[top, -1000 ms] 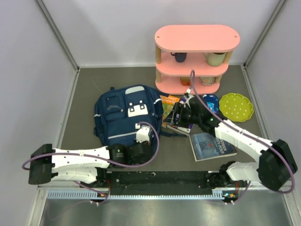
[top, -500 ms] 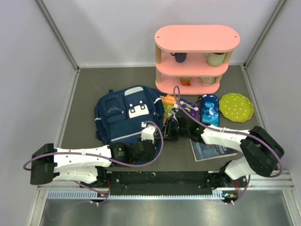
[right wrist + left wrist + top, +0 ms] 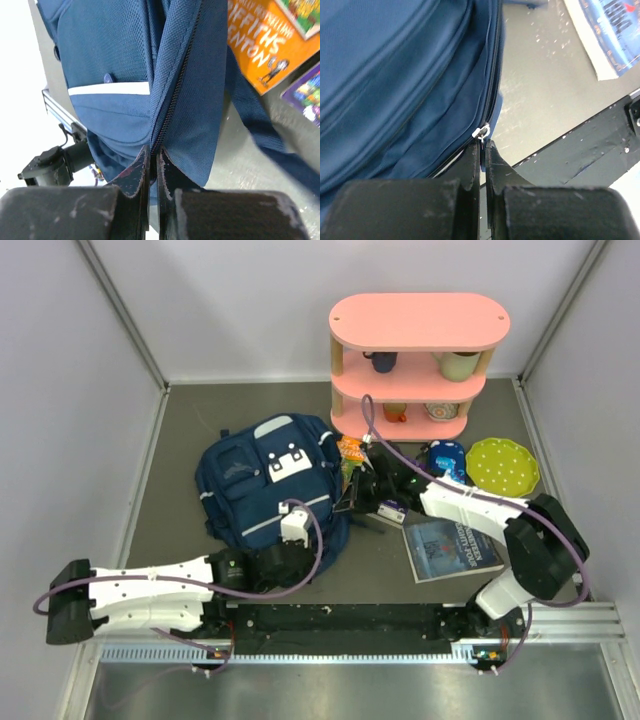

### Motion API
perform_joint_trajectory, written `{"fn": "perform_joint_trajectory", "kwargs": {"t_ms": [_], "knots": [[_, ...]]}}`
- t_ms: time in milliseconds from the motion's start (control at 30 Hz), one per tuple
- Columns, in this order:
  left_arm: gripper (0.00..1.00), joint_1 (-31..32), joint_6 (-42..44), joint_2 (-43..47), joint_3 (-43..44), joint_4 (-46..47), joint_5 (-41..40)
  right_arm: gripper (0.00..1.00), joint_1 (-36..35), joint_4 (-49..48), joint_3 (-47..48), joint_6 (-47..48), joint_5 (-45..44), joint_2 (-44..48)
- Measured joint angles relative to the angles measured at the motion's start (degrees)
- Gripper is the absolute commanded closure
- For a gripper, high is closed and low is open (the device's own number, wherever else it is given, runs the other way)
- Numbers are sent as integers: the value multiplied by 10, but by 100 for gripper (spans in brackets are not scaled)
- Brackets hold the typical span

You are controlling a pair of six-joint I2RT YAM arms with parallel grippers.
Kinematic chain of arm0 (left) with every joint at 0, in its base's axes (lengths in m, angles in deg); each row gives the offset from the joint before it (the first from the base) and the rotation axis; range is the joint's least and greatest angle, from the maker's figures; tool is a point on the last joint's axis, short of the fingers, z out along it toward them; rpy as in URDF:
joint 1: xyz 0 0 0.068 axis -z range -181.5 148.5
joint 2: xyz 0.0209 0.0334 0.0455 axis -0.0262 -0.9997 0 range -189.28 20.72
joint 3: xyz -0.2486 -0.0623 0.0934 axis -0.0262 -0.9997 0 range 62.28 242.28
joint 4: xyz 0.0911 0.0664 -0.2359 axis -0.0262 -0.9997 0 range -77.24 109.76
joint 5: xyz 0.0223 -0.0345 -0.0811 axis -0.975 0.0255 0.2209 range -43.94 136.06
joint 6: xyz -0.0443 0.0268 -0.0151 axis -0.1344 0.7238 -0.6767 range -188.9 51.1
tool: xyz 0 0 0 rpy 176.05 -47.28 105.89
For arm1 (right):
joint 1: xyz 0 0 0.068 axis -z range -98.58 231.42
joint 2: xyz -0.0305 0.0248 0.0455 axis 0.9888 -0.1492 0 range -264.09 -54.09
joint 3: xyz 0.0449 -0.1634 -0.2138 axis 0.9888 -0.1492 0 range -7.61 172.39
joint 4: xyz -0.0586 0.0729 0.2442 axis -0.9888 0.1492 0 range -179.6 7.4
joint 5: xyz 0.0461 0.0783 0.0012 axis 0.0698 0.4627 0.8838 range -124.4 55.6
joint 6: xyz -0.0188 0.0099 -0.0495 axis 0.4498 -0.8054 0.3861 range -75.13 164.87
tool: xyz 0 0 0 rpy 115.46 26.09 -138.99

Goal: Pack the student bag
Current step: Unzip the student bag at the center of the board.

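Top view: the student bag point(image 3: 262, 485), soft navy fabric, lies on the grey desk point(image 3: 185, 430). The left arm stretches low to its near edge, and the right arm reaches across to its right edge.

Left wrist: the left end effector point(image 3: 481, 146) pinches the small metal zipper pull point(image 3: 483, 131).

Right wrist: the right end effector point(image 3: 154, 150) is clamped on a fold of the bag's coarse woven cloth.

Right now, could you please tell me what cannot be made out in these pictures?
Navy blue fabric backpack, inside: all views, own cloth covers it.
Silver zip pull, lower end: left wrist view, left claw covers it.
Blue paperback book, title: top view, too small.
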Motion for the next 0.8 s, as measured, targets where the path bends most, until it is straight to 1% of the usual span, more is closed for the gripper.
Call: {"fn": "perform_joint_trajectory", "kwargs": {"t_ms": [233, 400, 433, 467, 500, 533, 600, 633, 700, 800], "knots": [[100, 0, -61, 73, -75, -33, 27, 100, 15, 61, 105, 57, -1, -80], [100, 0, -75, 88, -82, -42, 17, 100, 16, 100, 187, 82, -3, -137], [100, 0, -75, 82, -82, -43, 14, 92, 17, 109, 212, 89, -7, -152], [100, 0, -75, 76, -80, -42, 10, 86, 17, 114, 226, 94, -8, -161], [100, 0, -74, 66, -76, -43, 4, 83, 19, 116, 240, 99, -8, -170], [100, 0, -72, 54, -69, -42, 0, 74, 22, 115, 253, 107, -10, -176], [100, 1, -63, 29, -55, -41, 1, 61, 32, 110, 265, 116, -15, -178], [100, 1, -57, 16, -48, -38, 3, 48, 39, 104, 267, 122, -19, -174], [100, -3, -45, -6, -33, -31, 6, 46, 54, 94, 255, 130, -28, -154], [100, -17, -29, -31, -11, -19, 10, 45, 67, 89, 189, 134, -44, -83]]}}
